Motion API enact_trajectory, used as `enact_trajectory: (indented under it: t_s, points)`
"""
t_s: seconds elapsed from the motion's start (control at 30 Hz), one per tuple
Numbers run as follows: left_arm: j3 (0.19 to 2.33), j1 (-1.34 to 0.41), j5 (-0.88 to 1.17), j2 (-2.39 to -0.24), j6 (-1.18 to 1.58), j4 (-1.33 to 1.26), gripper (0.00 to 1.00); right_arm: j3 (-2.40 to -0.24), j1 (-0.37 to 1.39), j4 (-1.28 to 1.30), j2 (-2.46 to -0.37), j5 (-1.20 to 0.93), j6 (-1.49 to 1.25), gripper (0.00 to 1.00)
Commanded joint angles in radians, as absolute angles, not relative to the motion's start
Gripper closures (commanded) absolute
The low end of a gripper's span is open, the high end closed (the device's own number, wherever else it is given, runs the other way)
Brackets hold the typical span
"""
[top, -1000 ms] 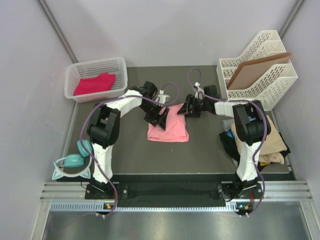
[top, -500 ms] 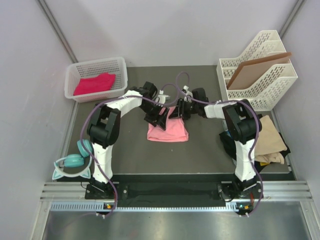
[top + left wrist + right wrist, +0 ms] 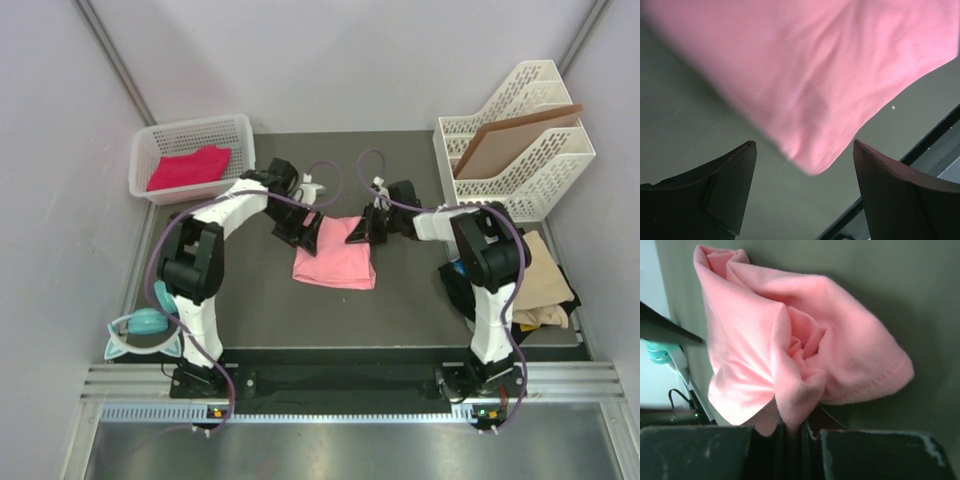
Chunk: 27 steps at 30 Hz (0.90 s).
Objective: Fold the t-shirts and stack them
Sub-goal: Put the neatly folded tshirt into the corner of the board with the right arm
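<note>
Salmon pink shirt [image 3: 335, 264] lies at middle of table [image 3: 410, 300], folded to rough square. Near side flat and smooth. Far right corner gathered into creased, bunched peak.

Right gripper [image 3: 361, 231] clamped tight on that bunch, cloth folds spilling from between closed fingers [image 3: 695, 452].

Left gripper [image 3: 306, 233] at far left corner, fingers spread wide, gripping nothing, shirt edge just ahead of gap.

Magenta shirt [image 3: 188, 167] in white basket [image 3: 240, 135], far left. Tan and black shirts [image 3: 535, 290] heaped at right edge.
</note>
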<state>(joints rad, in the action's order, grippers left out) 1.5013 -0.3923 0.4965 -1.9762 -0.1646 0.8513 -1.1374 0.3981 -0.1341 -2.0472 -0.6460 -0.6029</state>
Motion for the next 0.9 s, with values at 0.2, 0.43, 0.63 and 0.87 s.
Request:
enact_trajectory:
  t_s: [0.2, 0.43, 0.63, 0.87]
  points:
    - [1.453, -0.129, 0.382, -1.547, -0.317, 0.991, 0.1, -1.097, 0.258, 0.133, -1.556, -0.551, -0.56, 1.0]
    - [1.255, -0.1, 0.345, -1.396, -0.305, 0.934, 0.11, -1.059, 0.169, 0.302, -1.214, -0.469, -0.561, 1.0]
    - [1.216, -0.077, 0.357, -1.379, -0.296, 0.925, 0.13, -1.057, 0.008, 0.495, -0.993, -0.426, -0.523, 1.0]
    - [1.206, -0.071, 0.342, -1.365, -0.298, 0.927, 0.13, -1.028, -0.224, 0.63, -0.925, -0.345, -0.506, 1.0]
